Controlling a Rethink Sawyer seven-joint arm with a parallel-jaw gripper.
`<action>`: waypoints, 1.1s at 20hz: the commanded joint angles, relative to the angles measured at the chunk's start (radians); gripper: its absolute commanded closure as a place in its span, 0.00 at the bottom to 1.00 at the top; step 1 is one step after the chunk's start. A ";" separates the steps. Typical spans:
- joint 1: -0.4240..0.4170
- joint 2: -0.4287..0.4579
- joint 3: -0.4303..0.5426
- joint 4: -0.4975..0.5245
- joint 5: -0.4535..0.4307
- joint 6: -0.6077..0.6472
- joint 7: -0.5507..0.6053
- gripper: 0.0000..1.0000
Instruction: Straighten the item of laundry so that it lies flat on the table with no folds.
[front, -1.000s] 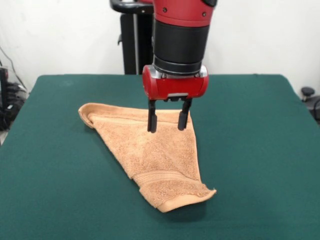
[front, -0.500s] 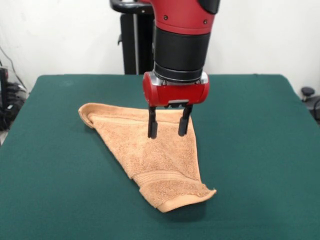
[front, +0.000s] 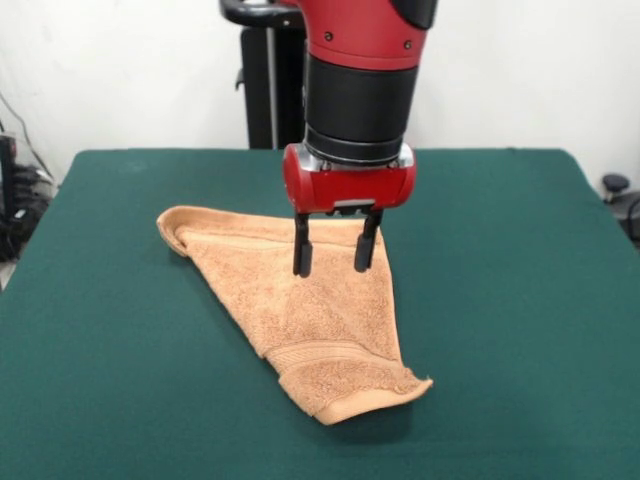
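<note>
The green worktop (front: 520, 300) carried nothing but the towel (front: 300, 310); no other object lay on the cloth to hinder anything. Beyond its far edge a black stand (front: 268, 80) rose against a pale wall, and at the right border a small dark knob-like object (front: 615, 184) showed off the worktop, too small to identify. Some dark cables or gear (front: 15, 200) sat at the left border, also off the surface.

The only thing in front of the towel was the arm itself — its red and black wrist came down from above, and the end effector (front: 334, 255) hung over the towel's far part, just inside the far-right corner. Its two dark fingers (front: 302, 250) stood apart with a clear gap between them, holding nothing. The tips hovered above the terry, not touching it.

The towel lay a little left of the worktop's centre, in a roughly triangular outline. One broad edge ran along the far side, from a rolled-over corner at the far left (front: 175, 228) to a point under the wrist. From there the shape narrowed toward the camera, so its long axis ran from far-left to near-right — ending in the hemmed end (front: 360, 400) with a woven band (front: 320, 352) across it just behind. That near end looked doubled, with a lifted lip at its right tip, so the cloth was not lying flat.
</note>
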 joint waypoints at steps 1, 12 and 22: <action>-0.053 -0.069 0.092 0.152 0.021 0.045 0.029 0.00; -0.042 -0.200 0.053 0.193 0.017 0.169 0.064 0.00; -0.039 -0.115 0.098 0.134 0.005 0.093 0.043 0.00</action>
